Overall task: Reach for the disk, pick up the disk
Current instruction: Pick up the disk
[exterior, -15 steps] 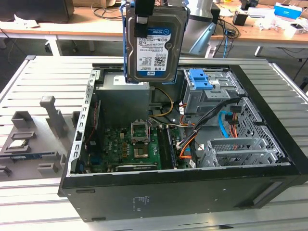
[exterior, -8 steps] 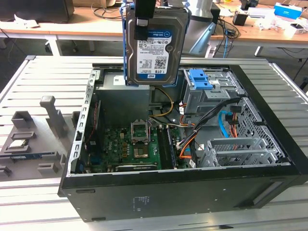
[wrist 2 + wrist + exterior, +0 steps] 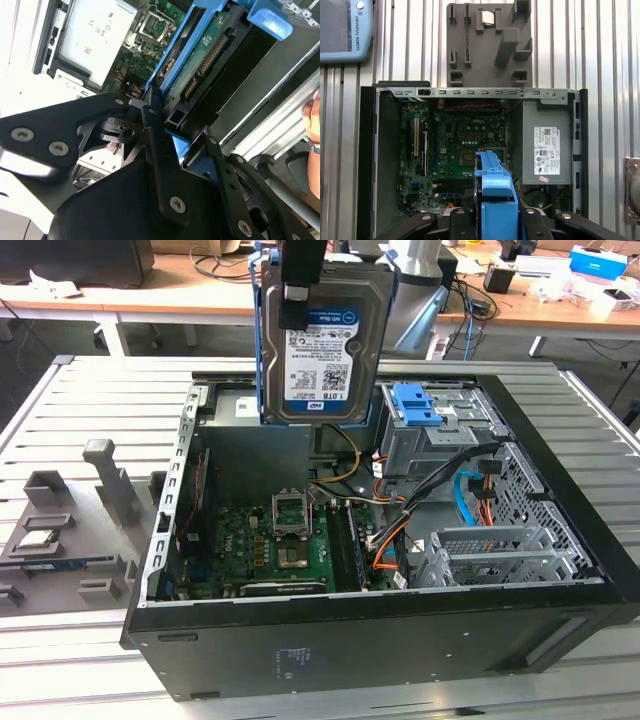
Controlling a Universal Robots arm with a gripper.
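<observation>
Above the open computer case (image 3: 400, 640) lying on the slatted metal table (image 3: 90, 410), the disk (image 3: 322, 340) hangs in the air at about 12 o'clock, standing tall with its long side up and down, and my claw (image 3: 296, 302) is shut tight on its top edge.

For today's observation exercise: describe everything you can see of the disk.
The disk is a silver metal rectangle with a white-and-blue barcoded label, framed by a blue plastic bracket. It hangs upright above the open computer case, touching nothing below, with the gripper clamped on its upper part. In the second wrist view its green circuit board and connector edge show.
</observation>
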